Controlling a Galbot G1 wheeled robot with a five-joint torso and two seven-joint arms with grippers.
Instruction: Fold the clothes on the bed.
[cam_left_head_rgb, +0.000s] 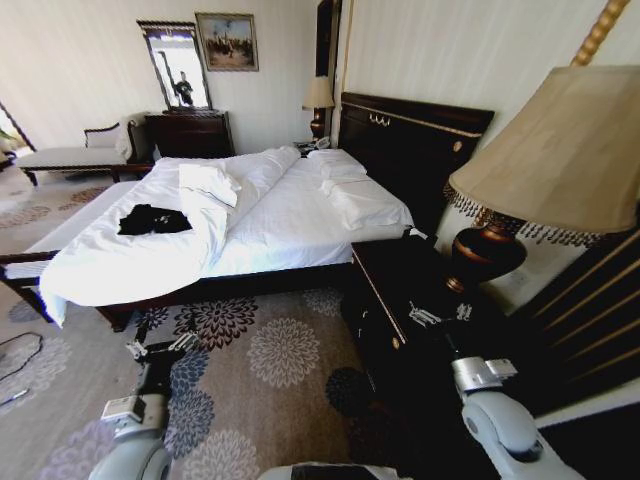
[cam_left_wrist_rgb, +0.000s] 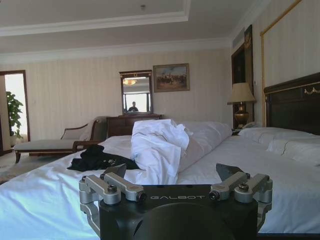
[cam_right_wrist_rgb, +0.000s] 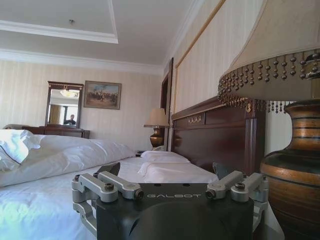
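The clothes are one crumpled black garment lying on the white duvet near the bed's left side. The left wrist view shows the clothes to the left of a bunched fold of duvet on the bed. My left gripper hangs open over the carpet, short of the bed's foot and apart from the garment; its empty fingers spread wide in its own view. Over the dark nightstand, my right gripper is open and empty, also seen facing along the bed.
A dark nightstand with a big shaded lamp stands at the bed's right, close to my right arm. A chaise longue and a dresser line the far wall. Floral carpet lies before the bed; a cable is at left.
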